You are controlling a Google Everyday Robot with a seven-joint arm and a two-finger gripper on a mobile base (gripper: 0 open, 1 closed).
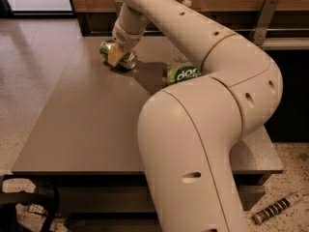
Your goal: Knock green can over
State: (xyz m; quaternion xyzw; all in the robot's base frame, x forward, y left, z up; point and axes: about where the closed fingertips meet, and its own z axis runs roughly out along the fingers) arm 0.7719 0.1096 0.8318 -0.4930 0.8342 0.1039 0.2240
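Lying on its side near the far left corner of the table (72, 129), one green can (125, 59) is resting against the gripper (116, 55); whether the jaws are pinching it, I cannot tell. Any extra push risks rolling it off the edge. One green snack bag (182, 73) is lying nearby.

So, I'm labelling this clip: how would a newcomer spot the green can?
Start at the grey table; the robot's tool is near its far edge. The green can lies tipped right at the tool, a small patterned metal cylinder, unlike the flat green snack bag further right.
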